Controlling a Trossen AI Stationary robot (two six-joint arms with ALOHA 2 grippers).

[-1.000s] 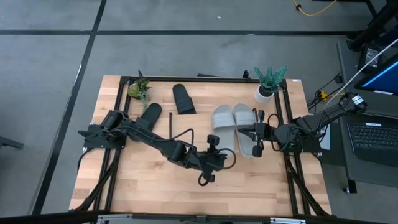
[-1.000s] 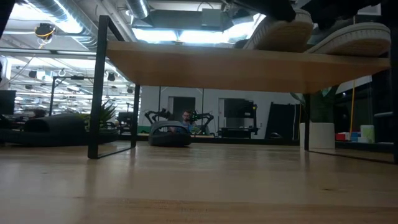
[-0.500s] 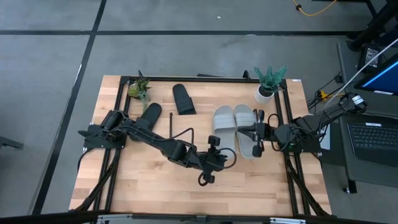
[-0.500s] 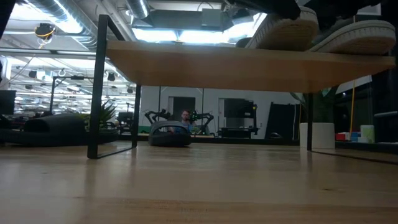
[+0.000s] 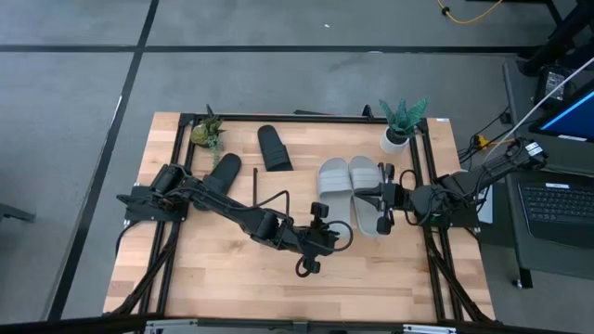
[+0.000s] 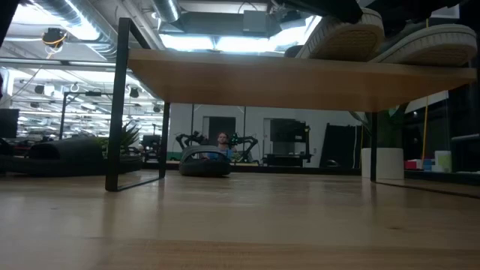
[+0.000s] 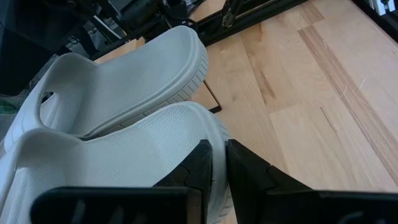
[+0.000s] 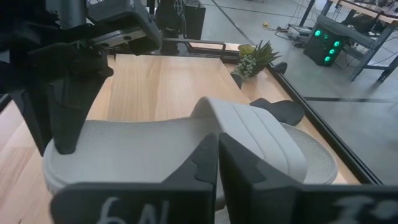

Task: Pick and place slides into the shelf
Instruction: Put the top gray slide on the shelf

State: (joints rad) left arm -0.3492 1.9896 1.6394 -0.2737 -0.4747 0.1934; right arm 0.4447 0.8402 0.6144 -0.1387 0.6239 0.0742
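Grey slides: two, a pair of smooth, soft-looking foam slides with broad straps and round toes. The left grey slide [image 5: 332, 190] and the right grey slide [image 5: 364, 186] lie side by side, touching, toward 3 o'clock from the table's middle.
Shelf: one flat light-wood board [image 6: 262, 79] on thin black wire legs. In the low view both grey slides sit on top of it.
Black slides: two, dull black. One [image 5: 273, 147] lies at 12 o'clock and the other [image 5: 225, 169] at 10 o'clock, apart from each other and well apart from the grey pair.
Left gripper [image 5: 320, 232]: at the 6 o'clock end of the left grey slide. Its fingers [image 7: 249, 177] have only a thin gap, and the slide's bumpy rim sits in that gap.
Right gripper [image 5: 382, 199]: at the 3 o'clock side of the right grey slide. Its fingers [image 8: 249, 174] are pressed close together on that slide, at its strap.
Table [image 5: 223, 269]: one, pale wood planks with a black frame.
Plants: two, a small leafy one [image 5: 208, 130] at 11 o'clock and a spiky green one in a white pot [image 5: 401, 125] at 1 o'clock.
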